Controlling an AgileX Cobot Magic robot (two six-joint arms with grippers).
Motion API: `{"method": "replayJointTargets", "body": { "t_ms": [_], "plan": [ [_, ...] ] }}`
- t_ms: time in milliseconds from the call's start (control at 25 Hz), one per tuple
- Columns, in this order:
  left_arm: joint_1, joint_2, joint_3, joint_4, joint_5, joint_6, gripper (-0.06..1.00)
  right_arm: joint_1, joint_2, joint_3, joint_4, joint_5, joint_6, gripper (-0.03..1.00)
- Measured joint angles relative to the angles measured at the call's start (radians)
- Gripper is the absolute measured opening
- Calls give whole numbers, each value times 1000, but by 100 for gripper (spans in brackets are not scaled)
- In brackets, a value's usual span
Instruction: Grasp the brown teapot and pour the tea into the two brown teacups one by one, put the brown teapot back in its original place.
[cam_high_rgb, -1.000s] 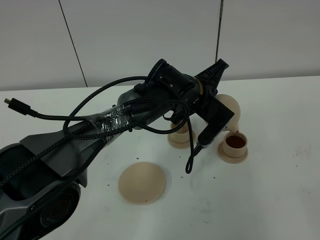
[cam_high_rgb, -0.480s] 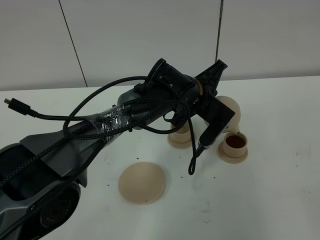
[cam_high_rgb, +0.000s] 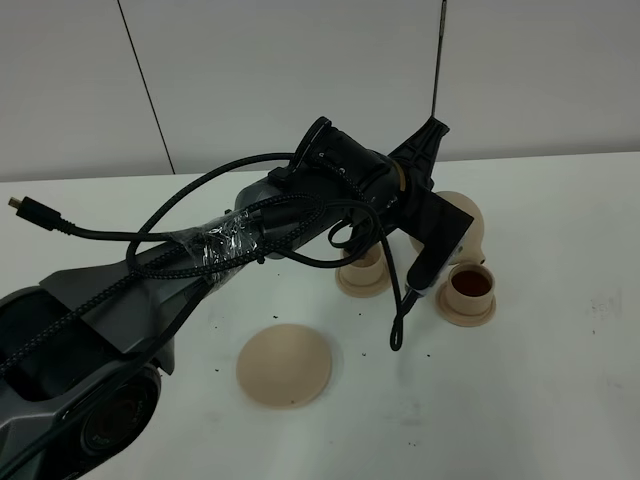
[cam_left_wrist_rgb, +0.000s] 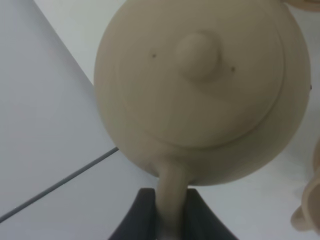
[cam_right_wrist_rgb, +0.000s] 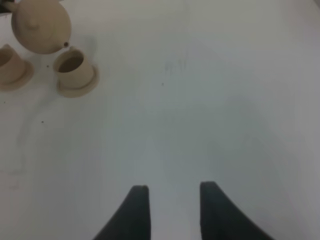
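My left gripper (cam_left_wrist_rgb: 170, 222) is shut on the loop handle of the brown teapot (cam_left_wrist_rgb: 200, 95) and holds it in the air. In the exterior view the teapot (cam_high_rgb: 468, 212) hangs just behind and above the right teacup (cam_high_rgb: 470, 285), which holds dark tea and stands on its small saucer (cam_high_rgb: 462, 314). The left teacup (cam_high_rgb: 366, 266) is partly hidden by my left arm (cam_high_rgb: 330, 190). The wide flat saucer (cam_high_rgb: 284, 366) lies bare in front. The right wrist view shows the teapot (cam_right_wrist_rgb: 41, 25) and both cups (cam_right_wrist_rgb: 73, 64) far off. My right gripper (cam_right_wrist_rgb: 172, 200) is open and empty.
A black cable (cam_high_rgb: 400, 320) dangles from the left wrist just in front of the cups. Small dark specks lie scattered on the white table (cam_high_rgb: 560, 400). A pale wall (cam_high_rgb: 300, 70) stands behind the table.
The left wrist has rolled back and the teapot has risen a little, its spout lifting off the right cup's rim. The hanging cable has swung to the right. The cups have not moved.
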Motion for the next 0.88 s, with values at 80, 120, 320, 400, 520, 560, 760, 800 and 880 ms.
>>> {"method": "replayJointTargets", "body": {
  "t_ms": [80, 120, 320, 400, 520, 560, 760, 800, 880],
  "plan": [
    [0, 0, 0, 0, 0, -32, 17, 0, 0, 0, 0, 0, 0, 24],
    [0, 0, 0, 0, 0, -50, 17, 0, 0, 0, 0, 0, 0, 24],
    [0, 0, 0, 0, 4, -166, 17, 0, 0, 0, 0, 0, 0, 24],
    [0, 0, 0, 0, 14, -224, 17, 0, 0, 0, 0, 0, 0, 24],
    [0, -2, 0, 0, 38, -312, 17, 0, 0, 0, 0, 0, 0, 24],
    [0, -4, 0, 0, 46, -338, 17, 0, 0, 0, 0, 0, 0, 24],
    [0, -32, 0, 2, 126, -470, 17, 0, 0, 0, 0, 0, 0, 24],
    [0, -38, 0, 3, 144, -500, 17, 0, 0, 0, 0, 0, 0, 24],
    [0, -45, 0, 4, 175, -583, 17, 0, 0, 0, 0, 0, 0, 24]
  ]
}}
